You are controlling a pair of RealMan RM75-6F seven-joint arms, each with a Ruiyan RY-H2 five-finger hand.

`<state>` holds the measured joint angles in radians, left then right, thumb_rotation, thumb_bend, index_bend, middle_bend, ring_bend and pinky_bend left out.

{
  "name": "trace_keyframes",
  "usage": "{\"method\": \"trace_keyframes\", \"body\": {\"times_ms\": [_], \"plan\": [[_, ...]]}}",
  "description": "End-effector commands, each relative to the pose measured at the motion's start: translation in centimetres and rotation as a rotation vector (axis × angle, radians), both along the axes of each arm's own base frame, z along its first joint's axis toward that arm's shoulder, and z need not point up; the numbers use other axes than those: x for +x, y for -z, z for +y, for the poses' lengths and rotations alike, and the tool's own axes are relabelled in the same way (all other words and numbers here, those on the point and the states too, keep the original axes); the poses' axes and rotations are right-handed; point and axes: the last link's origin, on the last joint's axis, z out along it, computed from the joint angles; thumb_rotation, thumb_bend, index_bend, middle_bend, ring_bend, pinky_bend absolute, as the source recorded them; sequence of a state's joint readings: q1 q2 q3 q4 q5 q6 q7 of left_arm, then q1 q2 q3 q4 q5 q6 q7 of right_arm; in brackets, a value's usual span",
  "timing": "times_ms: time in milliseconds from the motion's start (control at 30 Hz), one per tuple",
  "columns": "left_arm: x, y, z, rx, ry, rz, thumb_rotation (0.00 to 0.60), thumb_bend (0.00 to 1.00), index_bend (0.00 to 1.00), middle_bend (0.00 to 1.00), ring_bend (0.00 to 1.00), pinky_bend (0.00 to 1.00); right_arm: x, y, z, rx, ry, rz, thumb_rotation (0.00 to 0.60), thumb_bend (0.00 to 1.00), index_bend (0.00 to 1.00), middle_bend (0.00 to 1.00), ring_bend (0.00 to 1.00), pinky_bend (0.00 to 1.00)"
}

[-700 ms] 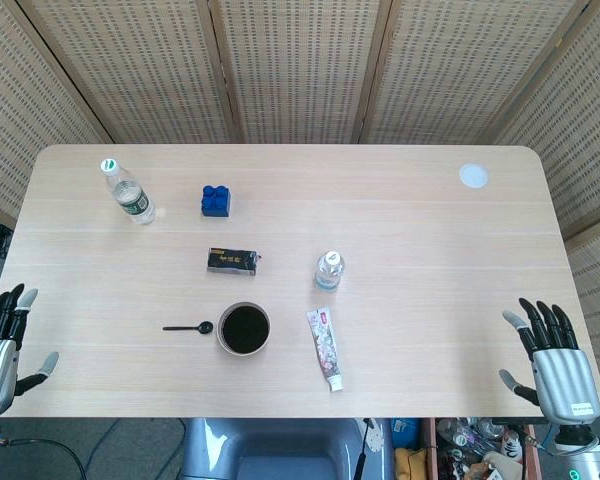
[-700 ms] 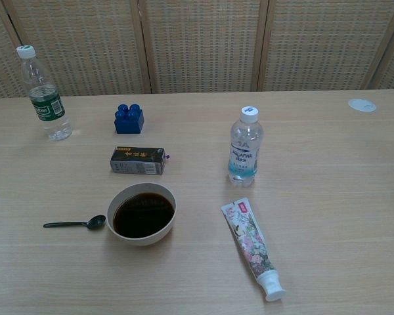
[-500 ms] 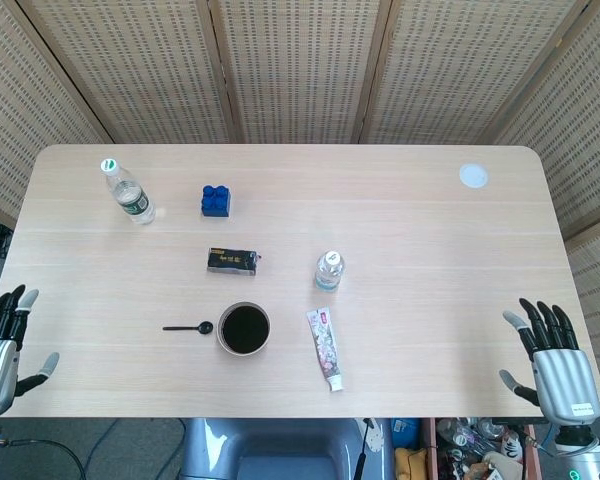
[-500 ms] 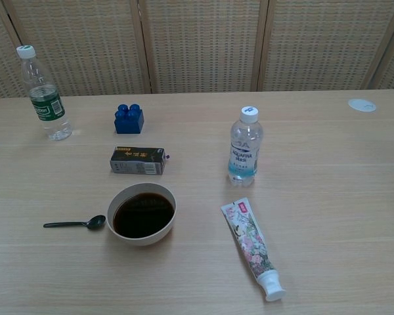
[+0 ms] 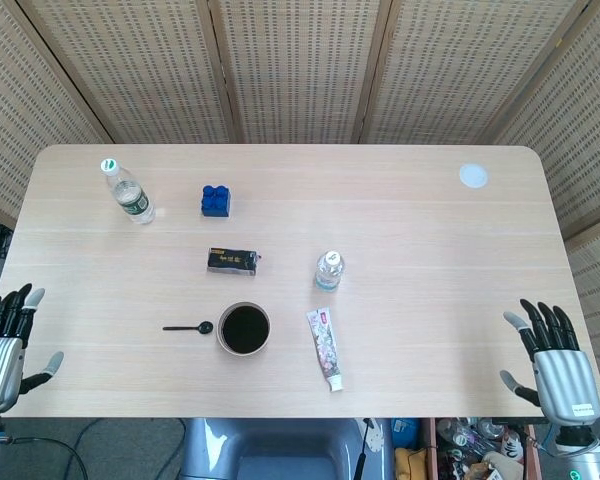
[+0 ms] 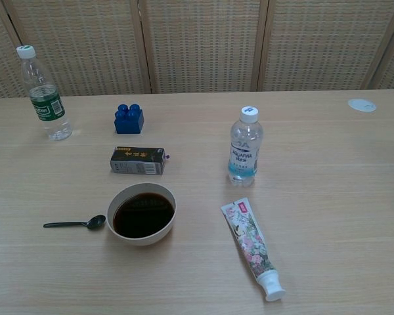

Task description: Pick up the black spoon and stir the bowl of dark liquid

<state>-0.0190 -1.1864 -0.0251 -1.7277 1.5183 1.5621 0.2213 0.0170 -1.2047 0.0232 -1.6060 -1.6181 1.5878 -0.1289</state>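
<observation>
The black spoon (image 5: 190,327) (image 6: 75,224) lies flat on the table, its bowl end pointing at the white bowl of dark liquid (image 5: 244,329) (image 6: 142,214) just to its right. My left hand (image 5: 2,344) hangs open off the table's left front corner, far from the spoon. My right hand (image 5: 554,362) is open off the right front corner, fingers spread. Neither hand shows in the chest view.
A toothpaste tube (image 5: 324,347) (image 6: 253,247) lies right of the bowl. A small water bottle (image 5: 328,270) (image 6: 245,146) and a dark box (image 5: 231,261) (image 6: 138,161) stand behind it. Farther back are a blue block (image 5: 215,200), a green-label bottle (image 5: 128,192) and a white lid (image 5: 473,176).
My left hand has barely moved at the table's edge. The spoon, bowl and right hand stay put.
</observation>
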Motion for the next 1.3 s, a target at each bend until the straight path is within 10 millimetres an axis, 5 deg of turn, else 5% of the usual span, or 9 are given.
{"method": "trace_keyframes", "body": {"times_ms": [33,567,633,733,900,1300], "plan": [[0.0,0.2,0.3,-0.009,-0.003,0.002,0.6,0.28,0.0,0.0,0.0,0.0,0.0,0.0,0.0,-0.002,0.001,-0.002,0.6,0.2,0.23,0.14,0.01,0.01],[1.2,3.2,4.2,-0.171,0.02,0.07,0.6,0.28,0.0,0.02,0.02,0.02,-0.1,0.3,-0.2,0.016,0.008,0.005,0.6,0.2,0.23,0.14,0.01,0.01],[1.6,3.6,4.8,-0.18,0.027,0.083,0.6,0.28,0.0,0.09,0.09,0.07,-0.1,0.3,-0.2,0.016,0.011,0.007,0.6,0.2,0.23,0.14,0.01,0.01],[2.0,4.5,6.0,-0.2,0.04,0.111,0.6,0.28,0.05,0.25,0.25,0.29,-0.2,0.3,-0.2,0.017,0.017,0.008,0.6,0.2,0.23,0.14,0.01,0.01],[2.4,5.9,7.8,-0.251,0.065,0.146,0.6,0.28,0.23,0.64,0.62,0.58,-0.2,0.3,-0.2,0.018,0.019,0.01,0.6,0.2,0.23,0.14,0.01,0.01],[2.8,9.6,10.6,-0.341,0.056,0.214,0.6,0.28,0.41,0.84,0.79,0.7,-0.2,0.4,-0.3,0.024,0.028,0.014,0.6,0.2,0.23,0.14,0.01,0.01]]}}
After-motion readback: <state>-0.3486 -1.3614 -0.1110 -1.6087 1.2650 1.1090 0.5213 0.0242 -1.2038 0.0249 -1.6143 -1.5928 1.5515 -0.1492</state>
